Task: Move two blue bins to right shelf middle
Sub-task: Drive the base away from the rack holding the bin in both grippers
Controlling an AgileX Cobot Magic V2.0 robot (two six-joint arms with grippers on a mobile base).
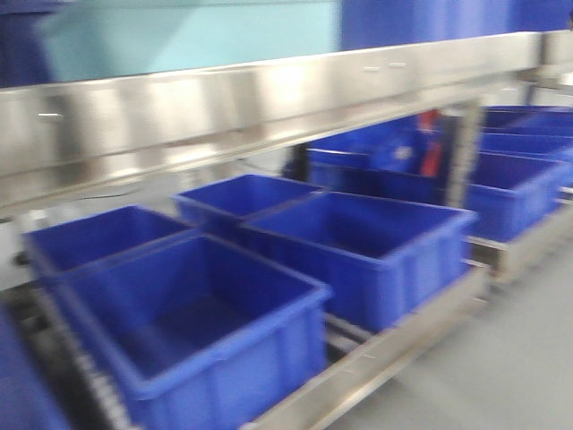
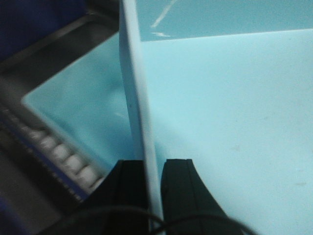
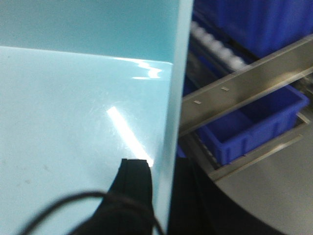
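A pale light-blue bin fills both wrist views. In the left wrist view my left gripper (image 2: 154,169) is shut on the bin's left wall (image 2: 136,98), one finger outside and one inside; a second pale bin (image 2: 83,100) shows just beyond that wall. In the right wrist view my right gripper (image 3: 164,171) is shut on the bin's right wall (image 3: 175,83), one finger inside, one outside. In the front view a pale light-blue bin (image 1: 188,31) shows blurred along the top, above the steel shelf rail (image 1: 269,94).
Several dark blue bins (image 1: 206,331) sit on the lower roller shelf in the front view, more at the back right (image 1: 519,179). White rollers (image 2: 63,156) and a steel rail (image 3: 244,88) lie beside the held bin. Grey floor (image 1: 501,358) lies at right.
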